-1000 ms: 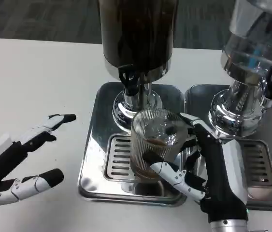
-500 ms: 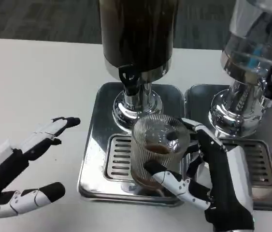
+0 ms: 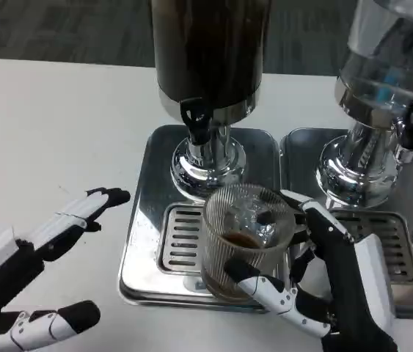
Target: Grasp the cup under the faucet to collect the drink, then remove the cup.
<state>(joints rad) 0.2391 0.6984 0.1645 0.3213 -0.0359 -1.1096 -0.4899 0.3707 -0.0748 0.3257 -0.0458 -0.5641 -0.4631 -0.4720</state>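
Fingers of the right hand (image 3: 331, 286) wrap the ribbed, clear glass cup (image 3: 246, 238): one white-and-black finger curls across the cup's lower front, and others reach round its right side and rear rim, so the hand grips it. A shallow pool of dark brown drink lies in the bottom of the cup. The cup stands upright over the slotted grate of the shiny steel drip tray (image 3: 147, 242), in front of the black faucet lever (image 3: 196, 121) and below it in the picture. That faucet belongs to the tall dispenser of dark drink (image 3: 207, 51), whose chrome pedestal rises just behind the fingertips at the cup's rim.

Left hand (image 3: 41, 271) hovers over the white table (image 3: 45, 132) to the left of the tray, apart from the cup, its fingers spread and holding nothing; the black fingertips (image 3: 114, 196) of the upper fingers point toward the tray's left edge without touching it.

Right of the gripping fingers stands a second dispenser with a clear, pale tank (image 3: 393, 51) on its own chrome base and steel tray.
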